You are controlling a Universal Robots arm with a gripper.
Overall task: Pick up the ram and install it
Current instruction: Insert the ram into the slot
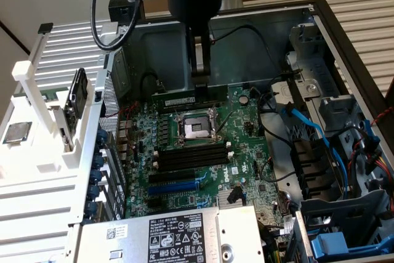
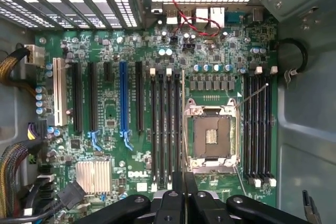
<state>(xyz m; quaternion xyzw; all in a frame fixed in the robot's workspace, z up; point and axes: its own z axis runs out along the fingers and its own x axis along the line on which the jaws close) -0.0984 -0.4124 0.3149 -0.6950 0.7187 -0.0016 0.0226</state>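
half the job looks done to me: the ram (image 1: 175, 100) is up in the claw (image 1: 200, 89), whose fingers are pinched nearly together on its top edge. it hangs over the board (image 1: 178, 201), between the socket (image 1: 196, 129) and the near slots. those slots look empty from the wrist view, so i judge the seating is left to do. the ram is a thin, flat green stick. the slots are long black plastic troughs with white clips (image 2: 257, 70), and the socket is a square frame of bright metal.
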